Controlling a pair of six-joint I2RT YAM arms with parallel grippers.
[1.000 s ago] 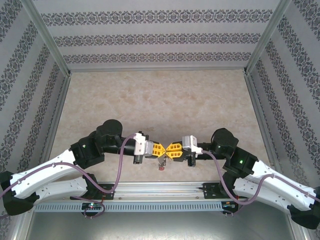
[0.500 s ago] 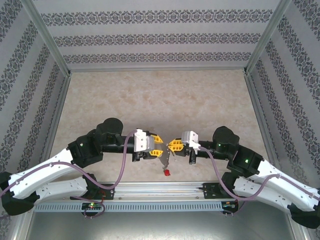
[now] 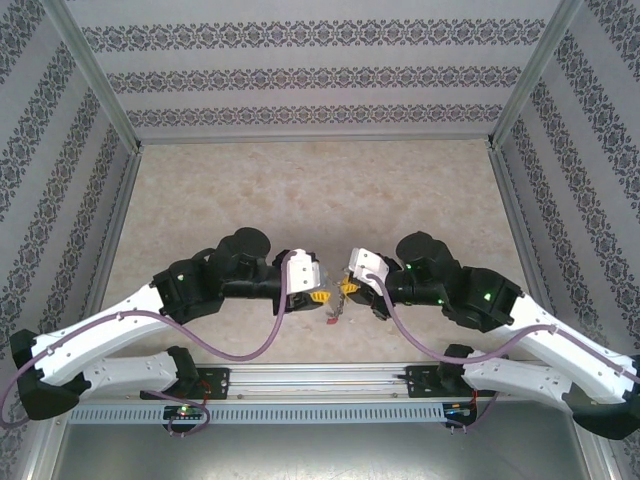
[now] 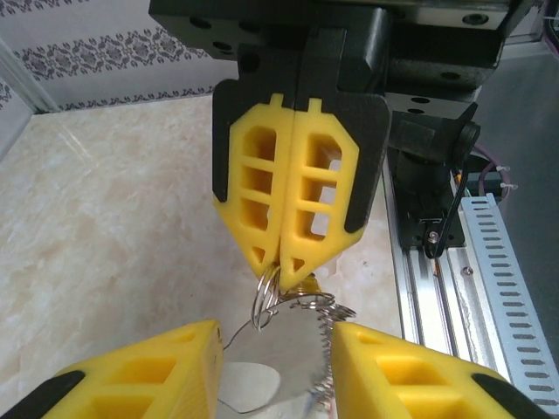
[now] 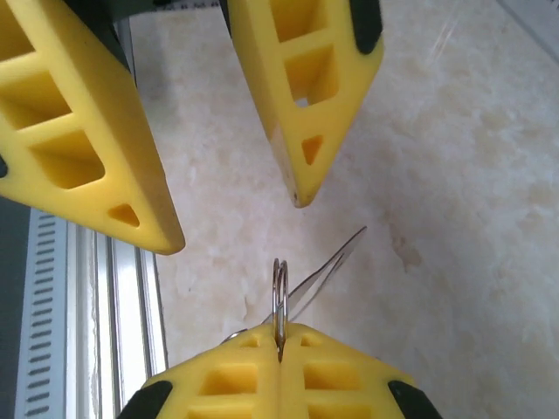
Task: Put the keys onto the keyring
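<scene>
Left gripper [image 4: 275,330] rotated, open; keyring [image 5: 279,286] pinched in right gripper [image 5: 279,342] opposite.

On my feed both arms are the same make: smooth white plastic shells [image 3: 100,335] on the long links, bulky black round joint housings [image 3: 240,250], and a thin purple cable [image 3: 268,338] looping along each. A small green light [image 3: 484,296] glows on the right arm's black housing. The left gripper [image 3: 318,297] and right gripper [image 3: 345,287] each have a boxy white wrist block [image 3: 300,270] and yellow wedge-shaped plastic fingers [image 4: 258,246] with rows of rectangular cut-outs and black backing.
</scene>
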